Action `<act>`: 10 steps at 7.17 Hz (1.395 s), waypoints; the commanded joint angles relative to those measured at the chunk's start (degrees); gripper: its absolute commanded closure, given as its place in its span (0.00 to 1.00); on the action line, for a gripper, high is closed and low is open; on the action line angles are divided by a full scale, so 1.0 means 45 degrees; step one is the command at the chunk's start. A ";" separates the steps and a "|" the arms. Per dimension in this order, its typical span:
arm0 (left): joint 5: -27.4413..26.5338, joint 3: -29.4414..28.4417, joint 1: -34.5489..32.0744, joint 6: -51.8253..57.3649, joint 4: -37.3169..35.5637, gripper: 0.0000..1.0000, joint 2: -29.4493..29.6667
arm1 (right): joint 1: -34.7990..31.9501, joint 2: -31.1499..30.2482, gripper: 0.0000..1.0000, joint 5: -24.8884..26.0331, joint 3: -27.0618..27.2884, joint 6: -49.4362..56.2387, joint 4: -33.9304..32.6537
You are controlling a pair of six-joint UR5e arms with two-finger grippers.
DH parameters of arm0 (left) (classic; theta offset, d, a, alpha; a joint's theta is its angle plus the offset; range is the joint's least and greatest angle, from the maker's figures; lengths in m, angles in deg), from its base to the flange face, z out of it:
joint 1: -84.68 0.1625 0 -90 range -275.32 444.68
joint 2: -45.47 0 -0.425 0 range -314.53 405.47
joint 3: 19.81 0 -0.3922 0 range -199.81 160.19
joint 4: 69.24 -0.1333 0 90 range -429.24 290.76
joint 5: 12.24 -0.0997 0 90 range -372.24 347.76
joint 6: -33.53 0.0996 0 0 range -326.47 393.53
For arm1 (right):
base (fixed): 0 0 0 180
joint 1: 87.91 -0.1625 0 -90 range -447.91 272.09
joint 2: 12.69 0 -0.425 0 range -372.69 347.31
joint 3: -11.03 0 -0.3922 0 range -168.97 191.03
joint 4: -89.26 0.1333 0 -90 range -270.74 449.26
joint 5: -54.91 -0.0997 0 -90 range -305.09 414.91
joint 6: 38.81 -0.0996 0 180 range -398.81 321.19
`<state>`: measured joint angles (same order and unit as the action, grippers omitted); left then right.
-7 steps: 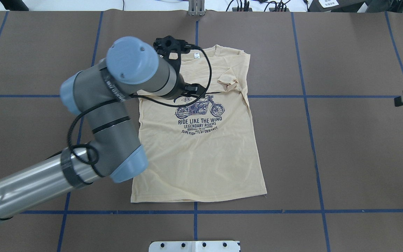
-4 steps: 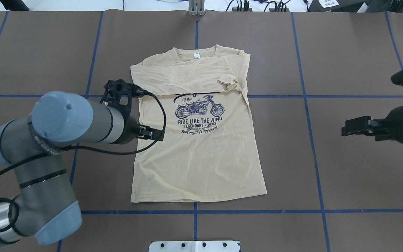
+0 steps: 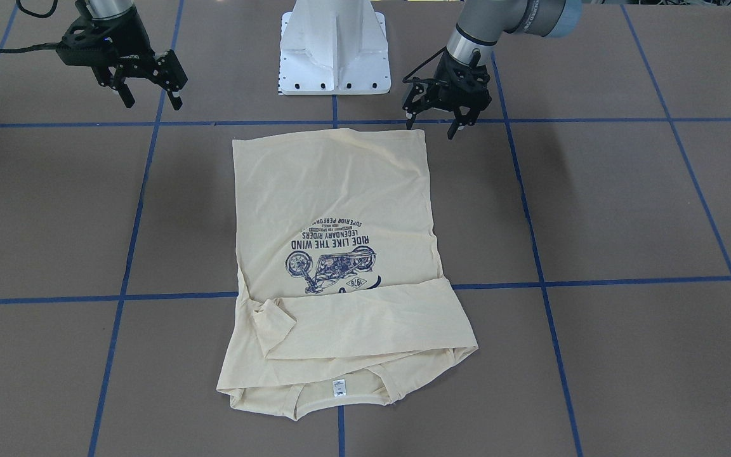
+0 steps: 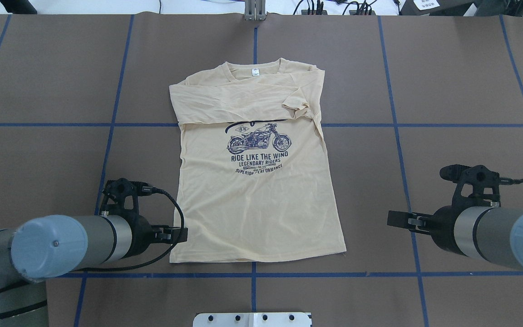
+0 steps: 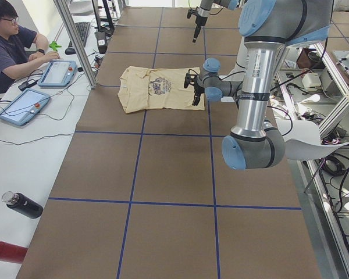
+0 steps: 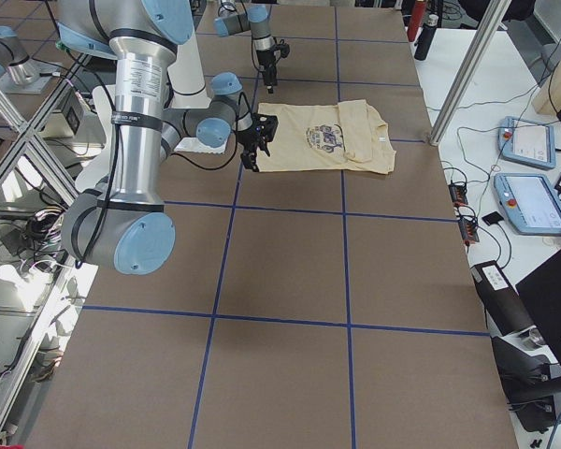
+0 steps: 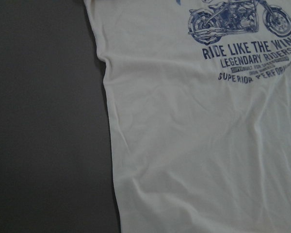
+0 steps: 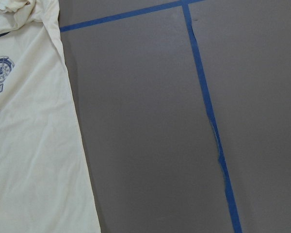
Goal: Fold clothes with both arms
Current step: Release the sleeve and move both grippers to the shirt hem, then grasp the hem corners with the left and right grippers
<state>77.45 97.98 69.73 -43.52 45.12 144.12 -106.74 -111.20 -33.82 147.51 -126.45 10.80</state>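
The cream-yellow T-shirt (image 4: pixel 261 209) lies flat, print side up, in the middle of the table, collar at the far end. Its sleeves are folded across the chest (image 3: pixel 353 317). My left gripper (image 4: pixel 170 234) hovers open just off the hem's near left corner, and in the front-facing view the left gripper (image 3: pixel 432 127) holds nothing. My right gripper (image 4: pixel 402 220) hangs open well to the right of the hem's other corner, above bare table (image 3: pixel 153 103). The left wrist view shows the shirt's left side edge (image 7: pixel 208 145). The right wrist view shows the shirt's right edge (image 8: pixel 34 145).
Brown table covering with a grid of blue tape lines (image 4: pixel 397 136). The white pedestal base (image 3: pixel 334 51) stands at the near edge between the arms. A person (image 5: pixel 11 46) sits at the far side with tablets (image 5: pixel 58 72). A dark bottle (image 5: pixel 23 204) lies off the mat.
My left arm has pulled back from the collar area to the hem's left corner. My right arm has come in from the right edge toward the hem's right side. The shirt has not moved.
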 commanded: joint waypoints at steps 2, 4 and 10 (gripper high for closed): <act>-0.0595 -0.0432 0.0899 -0.1099 0.0212 0.38 -0.0185 | 0.0377 0.0135 0.00 0.0461 -0.0056 -0.0172 -0.0006; -0.0595 -0.0960 0.0958 -0.1099 0.0231 0.44 -0.0107 | 0.0397 0.0135 0.00 0.0481 -0.0076 -0.0172 -0.0006; -0.0575 -0.1333 0.1134 -0.1099 0.0211 0.55 0.0343 | 0.0416 0.0135 0.00 0.0481 -0.0134 -0.0172 -0.0026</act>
<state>74.86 92.06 74.72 -48.47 46.07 145.61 -104.88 -110.60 -31.66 147.00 -127.23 10.68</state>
